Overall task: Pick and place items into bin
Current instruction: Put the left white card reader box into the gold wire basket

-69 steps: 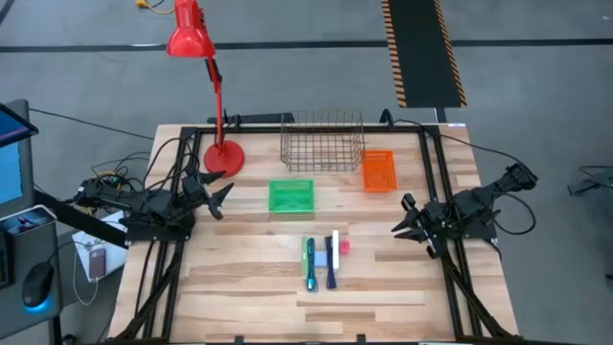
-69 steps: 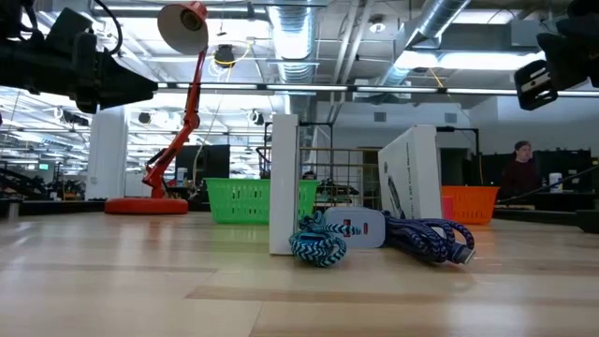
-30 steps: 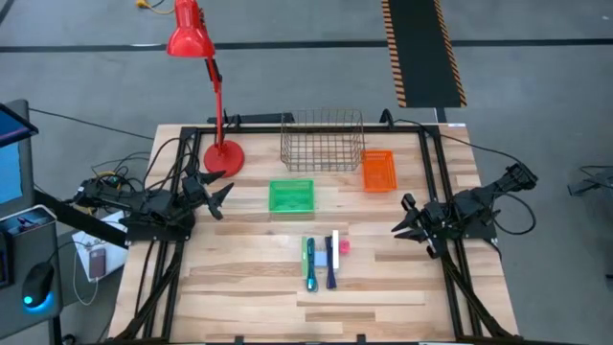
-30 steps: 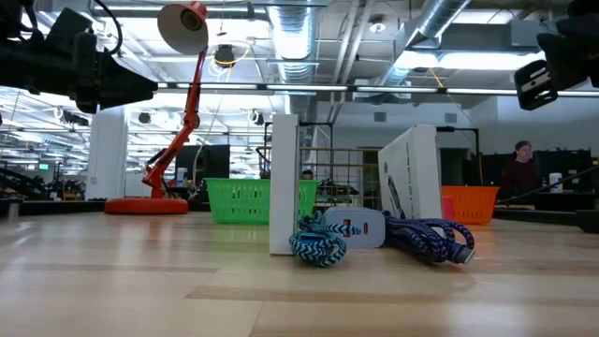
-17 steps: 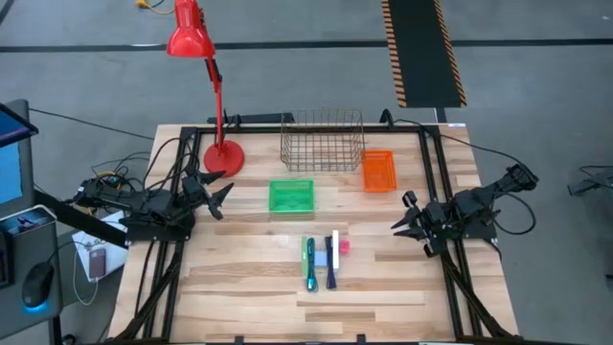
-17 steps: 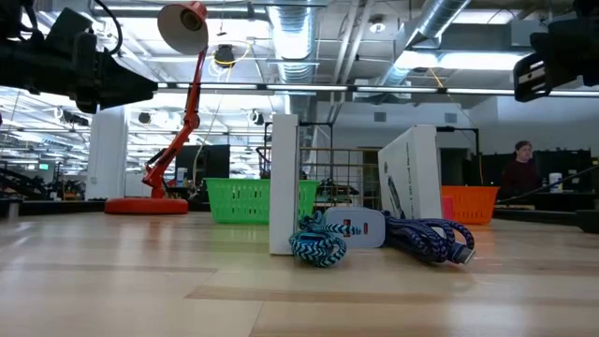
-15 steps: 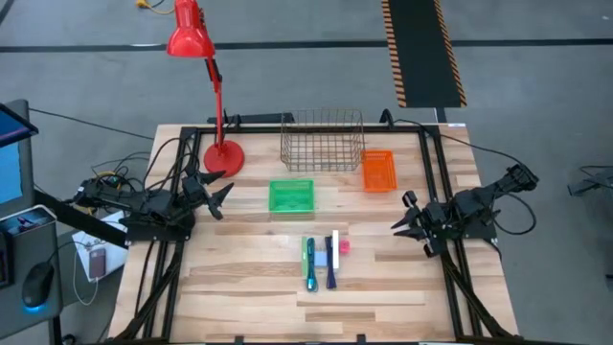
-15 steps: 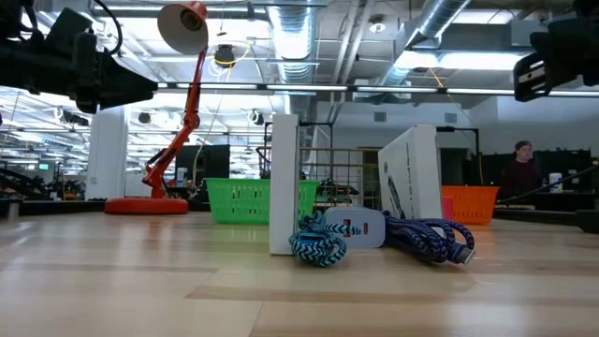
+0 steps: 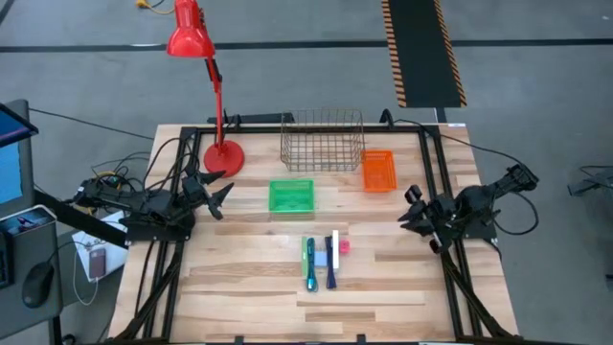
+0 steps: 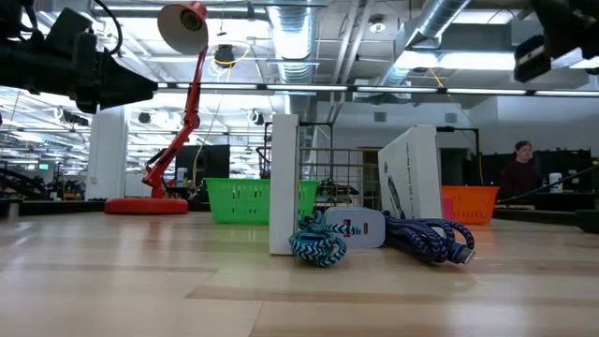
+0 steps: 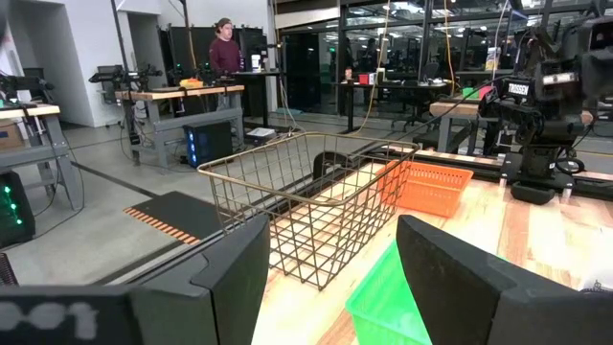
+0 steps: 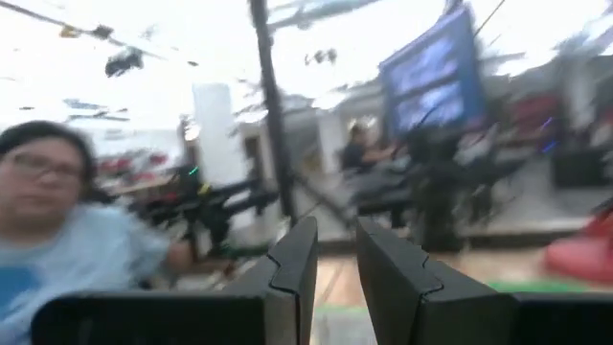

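Note:
The items lie in a tight group on the table's near middle: a teal-green cable [image 9: 309, 264], a dark blue cable [image 9: 330, 265], a narrow white packet [image 9: 335, 246], a pink-red block [image 9: 344, 246] and a pale blue-grey block [image 9: 319, 257]. From the low view, the teal [image 10: 316, 248] and blue [image 10: 430, 240] items rest on the wood beside a white printed packet [image 10: 412, 175] standing on its edge. My left gripper [image 9: 219, 196] hovers open at the table's left edge. My right gripper [image 9: 409, 209] hovers right of the items, its fingers [image 12: 292, 259] a narrow gap apart, holding nothing.
A green bin [image 9: 290, 195] sits beyond the items, an orange bin [image 9: 378, 171] to its right, and a wire basket [image 9: 322, 140] at the far edge. A red desk lamp's base [image 9: 223, 156] stands at the far left. A person [image 12: 57, 240] shows beyond the table.
My right gripper has risen and shifted slightly toward the table's far edge; in the low view it climbs toward the picture's top. The left arm and the items have kept still.

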You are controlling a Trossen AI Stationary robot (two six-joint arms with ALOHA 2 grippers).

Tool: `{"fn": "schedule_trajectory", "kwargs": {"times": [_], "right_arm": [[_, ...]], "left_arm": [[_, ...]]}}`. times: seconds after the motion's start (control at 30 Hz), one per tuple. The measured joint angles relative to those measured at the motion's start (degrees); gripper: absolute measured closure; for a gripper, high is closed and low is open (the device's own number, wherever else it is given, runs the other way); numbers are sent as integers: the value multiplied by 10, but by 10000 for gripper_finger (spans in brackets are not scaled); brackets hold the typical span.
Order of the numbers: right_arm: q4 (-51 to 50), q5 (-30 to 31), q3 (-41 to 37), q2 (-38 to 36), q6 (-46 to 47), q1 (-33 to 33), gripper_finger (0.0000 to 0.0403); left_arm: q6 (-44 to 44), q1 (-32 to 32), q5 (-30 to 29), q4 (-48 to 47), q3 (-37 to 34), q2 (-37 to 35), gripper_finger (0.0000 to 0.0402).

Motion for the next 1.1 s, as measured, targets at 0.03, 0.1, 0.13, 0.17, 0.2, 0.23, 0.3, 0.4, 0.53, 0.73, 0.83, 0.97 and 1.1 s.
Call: {"fn": "schedule_trajectory", "kwargs": {"times": [0.03,0.1,0.13,0.17,0.2,0.23,0.3,0.4,0.53,0.73,0.83,0.97,1.1], "right_arm": [[11,16,0,0,-19,0,332],[35,44,0,0,-60,0,332],[47,57,0,0,-83,0,332],[57,74,0,0,-110,0,332],[71,95,0,0,-142,0,332],[92,120,0,0,-175,0,332],[145,178,0,0,-230,0,332],[223,221,0,0,-266,0,332],[295,214,0,0,-284,0,332],[312,179,30,0,-293,0,332],[267,173,70,13,-324,0,330],[201,170,146,67,-365,0,326],[67,194,244,145,-375,0,326]], "left_arm": [[0,0,0,0,0,0,184],[0,0,0,0,0,0,184],[0,0,0,0,0,0,184],[0,0,0,0,0,0,184],[0,0,0,0,0,0,184],[0,0,0,0,0,0,184],[0,0,0,0,0,0,184],[0,0,0,0,0,0,184],[0,0,0,0,0,0,184],[0,0,0,0,0,0,184],[0,0,0,0,0,0,184],[0,0,0,0,0,0,184],[0,0,0,0,0,0,184]]}}
